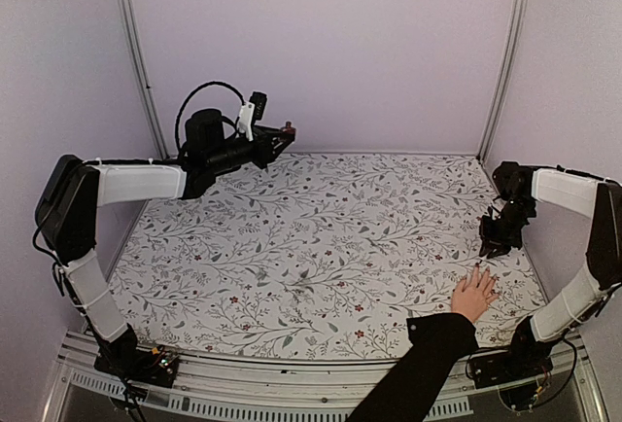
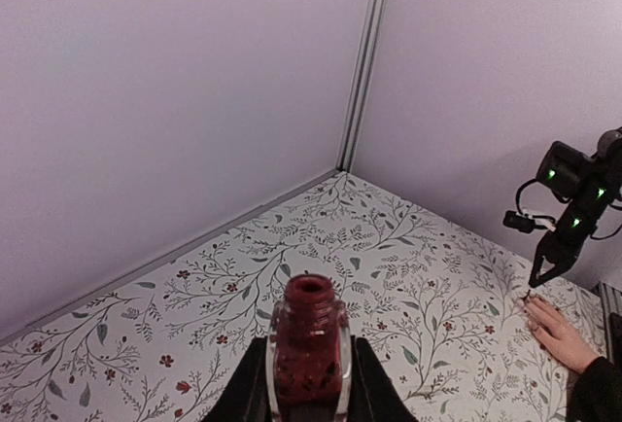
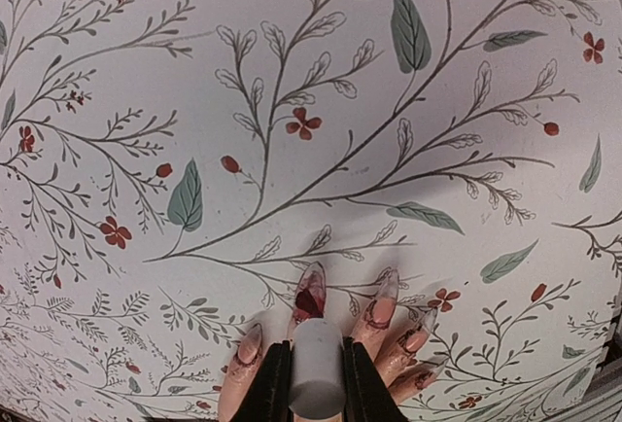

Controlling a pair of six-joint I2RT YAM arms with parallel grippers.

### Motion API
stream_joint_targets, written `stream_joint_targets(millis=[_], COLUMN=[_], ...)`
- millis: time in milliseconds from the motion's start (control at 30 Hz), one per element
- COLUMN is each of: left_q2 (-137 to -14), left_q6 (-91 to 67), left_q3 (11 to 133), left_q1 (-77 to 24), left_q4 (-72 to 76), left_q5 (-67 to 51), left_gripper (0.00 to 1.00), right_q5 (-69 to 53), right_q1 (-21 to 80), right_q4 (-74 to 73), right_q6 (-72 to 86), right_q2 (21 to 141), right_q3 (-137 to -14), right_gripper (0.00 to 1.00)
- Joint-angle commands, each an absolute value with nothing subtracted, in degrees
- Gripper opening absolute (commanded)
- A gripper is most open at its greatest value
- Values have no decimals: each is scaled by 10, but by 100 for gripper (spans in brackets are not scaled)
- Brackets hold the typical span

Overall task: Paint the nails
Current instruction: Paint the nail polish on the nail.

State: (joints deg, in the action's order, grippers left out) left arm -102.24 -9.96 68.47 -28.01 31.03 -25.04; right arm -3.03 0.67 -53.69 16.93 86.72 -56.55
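Two arms are seen, each with one gripper. The left gripper is raised high over the far left of the table and is closed on one small glass bottle. The bottle is held upright, its neck is uncapped, and it is filled with dark-red polish. The right gripper is pointed down at the near right and is clamped on one white cap. Whatever hangs below the cap is hidden by it.

One human hand is laid flat on the near right of the table, with its fingers spread toward the far wall. One black sleeve reaches in over the near edge. The nails are long and pointed. Four can be counted with certainty in the right wrist view, directly beneath the cap, and dark red is seen on the second from the left. A fifth cannot be made out clearly. In the left wrist view the right gripper's tip is seen just above the fingertips; contact cannot be told.

The table is covered by one white cloth printed with grey-green leafy twigs and small red flowers. It is enclosed by plain pale-lilac walls, joined at the back corners by two metal posts. One metal rail runs along the near edge, and both arm bases are bolted to it.
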Motion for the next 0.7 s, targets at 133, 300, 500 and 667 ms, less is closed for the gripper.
stream_joint_targets(millis=[133, 300, 500, 667], left_q2=[-1016, -1016, -1016, -1016], left_q6=[-102, -100, -101, -102], left_q3=[684, 684, 684, 684], left_q1=[-279, -279, -278, -278], left_q4=[322, 322, 322, 322], left_q5=[-249, -250, -248, -248], left_gripper=[0, 0, 0, 0], right_q5=[-16, -16, -10, -8], right_q1=[4, 4, 4, 4], right_q4=[-530, -529, -528, -524], right_q6=[173, 173, 173, 173], right_q2=[877, 886, 890, 886], right_q3=[-557, -556, -559, -570], right_gripper=[0, 0, 0, 0])
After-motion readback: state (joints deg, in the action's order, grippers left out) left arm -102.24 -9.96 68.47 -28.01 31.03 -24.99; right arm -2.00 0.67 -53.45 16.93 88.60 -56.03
